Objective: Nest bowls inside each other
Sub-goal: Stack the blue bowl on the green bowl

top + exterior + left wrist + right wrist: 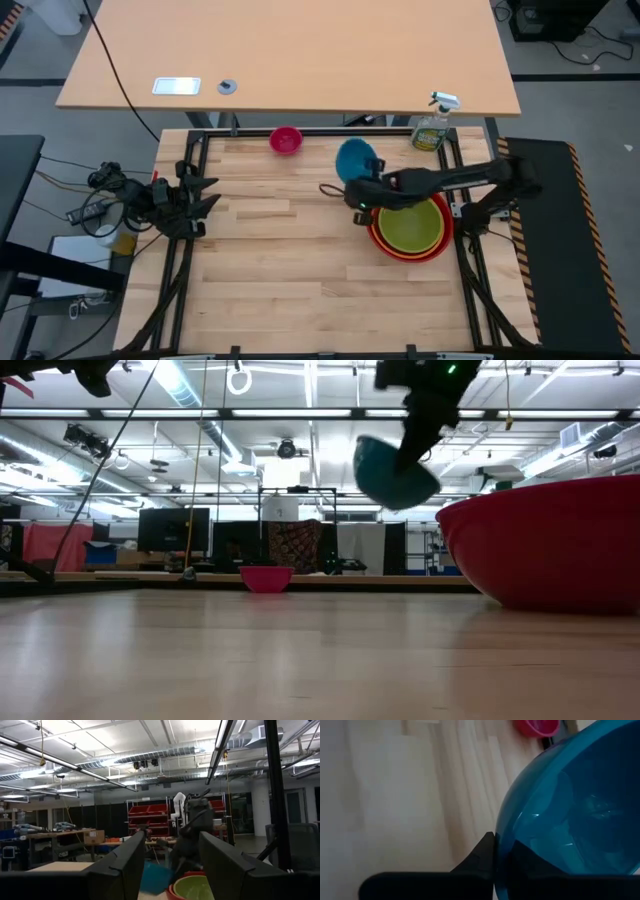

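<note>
My right gripper (362, 192) is shut on the blue bowl (355, 158), which hangs in the air left of and beyond the stack. The stack is the lime green bowl (412, 226) inside the orange one (378, 235) inside the red one (550, 540), standing on the table's right side. The small pink bowl (286, 140) stands alone at the far edge. My left gripper (205, 195) waits open at the table's left edge, holding nothing. My right gripper holds the blue bowl by its rim (496, 854), with one finger (480, 857) outside the wall and the other inside, showing dark through the plastic. The fingers slant down from the table's right. The bowl (392, 472) is lifted clear of the table and tilted.
A green spray bottle (432, 125) stands at the far right corner, behind the stack. A larger desk (290, 50) lies beyond the table's far edge. Bare wood spans the table's middle and near side.
</note>
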`<state>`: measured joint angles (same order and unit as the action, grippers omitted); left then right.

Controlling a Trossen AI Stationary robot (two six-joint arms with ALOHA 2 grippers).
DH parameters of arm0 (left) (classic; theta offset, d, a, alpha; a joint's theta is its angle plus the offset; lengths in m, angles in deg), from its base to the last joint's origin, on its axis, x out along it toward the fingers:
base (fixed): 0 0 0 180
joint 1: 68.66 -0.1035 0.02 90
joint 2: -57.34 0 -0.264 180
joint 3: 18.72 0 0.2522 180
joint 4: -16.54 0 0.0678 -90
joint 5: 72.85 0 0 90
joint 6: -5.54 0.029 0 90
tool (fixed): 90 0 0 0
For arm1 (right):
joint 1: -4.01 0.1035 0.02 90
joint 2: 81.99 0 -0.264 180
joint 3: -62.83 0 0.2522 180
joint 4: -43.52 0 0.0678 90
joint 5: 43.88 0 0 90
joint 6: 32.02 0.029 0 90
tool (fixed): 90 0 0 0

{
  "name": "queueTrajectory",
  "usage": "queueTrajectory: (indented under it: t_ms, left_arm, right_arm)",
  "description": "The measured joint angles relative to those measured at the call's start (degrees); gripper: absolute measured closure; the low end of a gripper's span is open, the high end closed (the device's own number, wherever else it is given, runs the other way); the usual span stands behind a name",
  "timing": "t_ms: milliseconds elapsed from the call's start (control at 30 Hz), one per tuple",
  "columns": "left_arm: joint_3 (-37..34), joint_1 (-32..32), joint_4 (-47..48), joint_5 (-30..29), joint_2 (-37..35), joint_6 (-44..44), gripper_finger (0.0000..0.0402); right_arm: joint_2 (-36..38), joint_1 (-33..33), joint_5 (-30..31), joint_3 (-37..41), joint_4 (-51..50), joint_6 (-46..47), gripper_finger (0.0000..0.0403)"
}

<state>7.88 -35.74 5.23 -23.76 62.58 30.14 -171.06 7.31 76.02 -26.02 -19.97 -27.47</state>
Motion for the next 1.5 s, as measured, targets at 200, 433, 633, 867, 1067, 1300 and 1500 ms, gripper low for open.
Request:
queueTrajectory:
  t_ms: [200, 433, 633, 867, 1067, 1300, 1500]
  left_arm:
    - [0.0, 0.0, 0.0, 0.0, 0.0, -0.5, 0.0212]
    - [0.0, 0.0, 0.0, 0.0, 0.0, -0.5, 0.0212]
    - [0.0, 0.0, 0.0, 0.0, 0.0, -0.5, 0.0212]
    - [0.0, 0.0, 0.1, 0.0, 0.0, -0.7, 0.0212]
    - [0.0, 0.0, 0.1, 0.0, 0.0, -1.1, 0.0212]
    - [0.0, 0.0, 0.1, 0.0, 0.0, -1.2, 0.0212]
    - [0.0, 0.0, 0.1, 0.0, 0.0, -1.2, 0.0212]
  right_arm:
    - [5.2, 7.9, 4.8, 0.0, -10.6, 13.1, 0.0373]
    - [7.8, 16.8, 2.7, 0.0, -23.4, 30.4, 0.0373]
    - [8.0, 21.4, -7.4, 0.2, -28.9, 41.1, 0.0372]
    - [5.6, 22.8, -15.4, 6.2, -27.2, 46.2, 0.0372]
    - [2.7, 22.3, -21.1, 11.7, -22.1, 46.7, 0.0371]
    - [0.0, 20.9, -21.4, 12.2, -20.5, 45.2, 0.0333]
    - [0.6, 17.8, -27.4, 9.4, -23.9, 44.9, 0.0252]
